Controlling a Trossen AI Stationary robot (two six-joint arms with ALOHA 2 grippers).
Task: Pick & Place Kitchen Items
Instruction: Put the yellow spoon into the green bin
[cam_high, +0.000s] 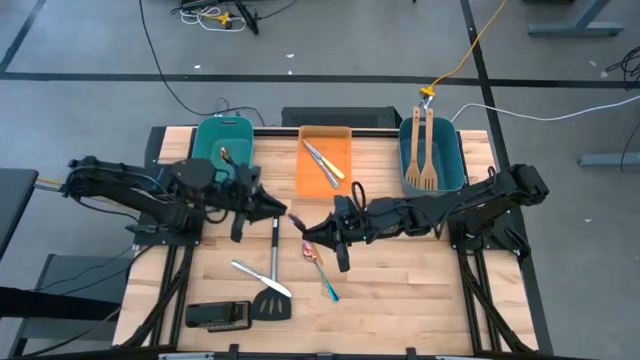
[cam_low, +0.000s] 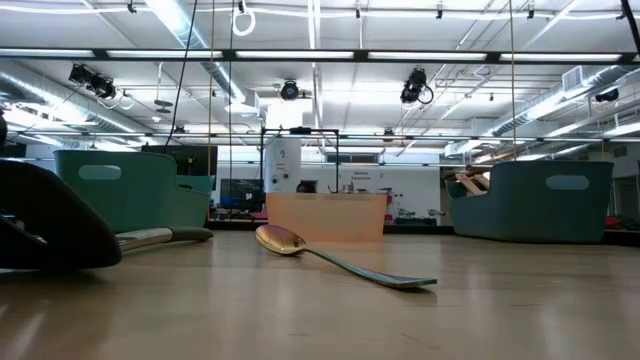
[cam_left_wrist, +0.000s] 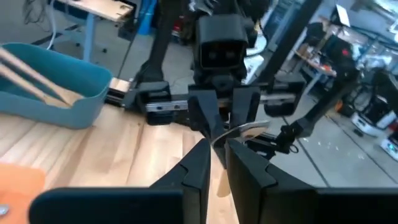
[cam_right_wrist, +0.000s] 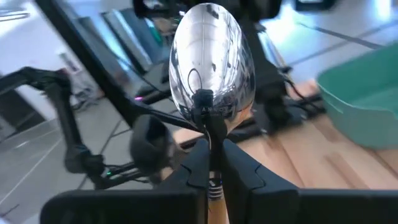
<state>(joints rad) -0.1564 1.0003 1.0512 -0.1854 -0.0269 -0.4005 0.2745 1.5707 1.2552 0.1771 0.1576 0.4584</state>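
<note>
Wood tabletop (cam_high: 400, 290), one spoon (cam_right_wrist: 210, 59) held mid-air, bowl toward left claw (cam_high: 285, 208), right claw (cam_high: 310, 234) pinching handle.

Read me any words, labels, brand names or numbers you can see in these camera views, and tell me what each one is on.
No readable text in any view.
Back wall of the room: small signs or posters, too blurred to read.
Bins, utensils and arms: no visible lettering.
</note>
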